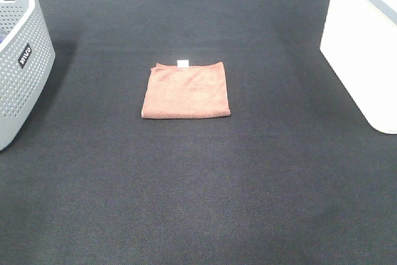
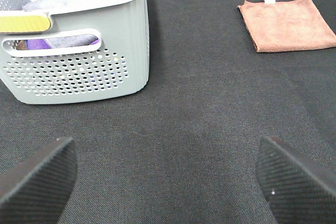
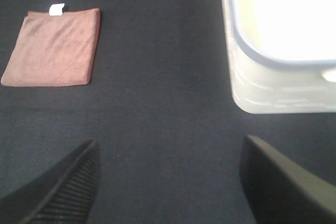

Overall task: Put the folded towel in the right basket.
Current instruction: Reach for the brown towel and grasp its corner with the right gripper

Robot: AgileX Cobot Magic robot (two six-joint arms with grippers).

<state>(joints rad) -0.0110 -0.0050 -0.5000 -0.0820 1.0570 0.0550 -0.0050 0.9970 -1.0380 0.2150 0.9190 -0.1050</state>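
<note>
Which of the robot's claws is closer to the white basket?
Right. The right gripper hangs open near the white basket; the left gripper is far off, beside the grey basket.

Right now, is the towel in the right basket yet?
Not yet: out. The folded towel lies flat on the black mat, well apart from the white basket at the right.

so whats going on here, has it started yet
Nothing is held yet. The folded towel lies flat in the middle of the black mat, untouched. The left gripper and right gripper are both open and empty, short of it. The white basket stands on the right; the grey basket on the left holds other cloths.
</note>
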